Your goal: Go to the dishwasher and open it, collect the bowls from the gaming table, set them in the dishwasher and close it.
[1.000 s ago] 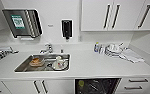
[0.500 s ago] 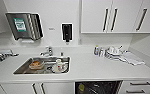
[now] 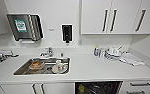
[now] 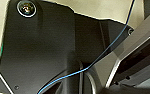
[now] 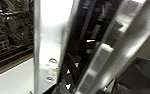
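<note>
The dishwasher [image 3: 98, 88] shows in the head view as a dark open bay under the white counter, right of the sink. A small yellow-green patch [image 3: 81, 88] sits inside it; whether it is one of the bowls I cannot tell. In the right wrist view a dark wire rack [image 5: 8, 37] lies beside a bright steel panel [image 5: 44, 50], close to that arm. The gaming table is out of view.
A steel sink [image 3: 23, 68] holds an orange item [image 3: 36, 65] and white dishes [image 3: 59, 67]. More white dishes [image 3: 113, 52] and a cloth [image 3: 132, 60] lie on the counter [image 3: 91, 67] at the right. White wall cabinets [image 3: 111, 16] hang above; cupboard doors and drawers [image 3: 139, 86] flank the bay.
The whole head picture has slid down a little, so the camera has moved; less of the dark bay shows now. Nothing on the counter has moved.
</note>
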Robot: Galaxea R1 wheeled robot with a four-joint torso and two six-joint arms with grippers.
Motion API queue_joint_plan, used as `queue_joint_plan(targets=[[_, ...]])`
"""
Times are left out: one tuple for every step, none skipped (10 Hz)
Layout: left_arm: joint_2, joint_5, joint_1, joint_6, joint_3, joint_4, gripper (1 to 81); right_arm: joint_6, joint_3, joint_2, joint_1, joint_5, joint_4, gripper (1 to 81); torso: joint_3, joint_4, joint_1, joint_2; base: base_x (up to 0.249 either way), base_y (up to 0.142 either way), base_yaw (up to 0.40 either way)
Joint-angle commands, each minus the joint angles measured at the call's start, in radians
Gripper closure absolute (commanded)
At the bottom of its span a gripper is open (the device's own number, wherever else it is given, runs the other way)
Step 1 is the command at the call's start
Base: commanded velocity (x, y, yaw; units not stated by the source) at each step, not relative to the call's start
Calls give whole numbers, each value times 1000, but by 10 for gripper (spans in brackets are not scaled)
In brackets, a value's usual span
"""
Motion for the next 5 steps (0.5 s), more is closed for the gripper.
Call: queue_joint_plan(targets=[[-4, 38, -18, 0, 0, 16, 10, 5, 199, -115, 208, -11, 37, 10, 0, 0, 0, 0, 0, 0, 0], [1, 61, -17, 5, 3, 19, 10, -1, 296, -184, 259, -11, 32, 10, 0, 0, 0, 0, 0, 0, 0], [4, 61, -17, 6, 0, 19, 10, -7, 333, -221, 267, -11, 29, 10, 0, 0, 1, 0, 0, 0, 0], [6, 61, -18, 6, 0, 20, 10, -9, 329, -229, 249, -11, 26, 10, 0, 0, 1, 0, 0, 0, 0], [10, 62, -18, 6, 0, 20, 10, -10, 309, -231, 233, -11, 25, 10, 0, 0, 1, 0, 0, 0, 0]])
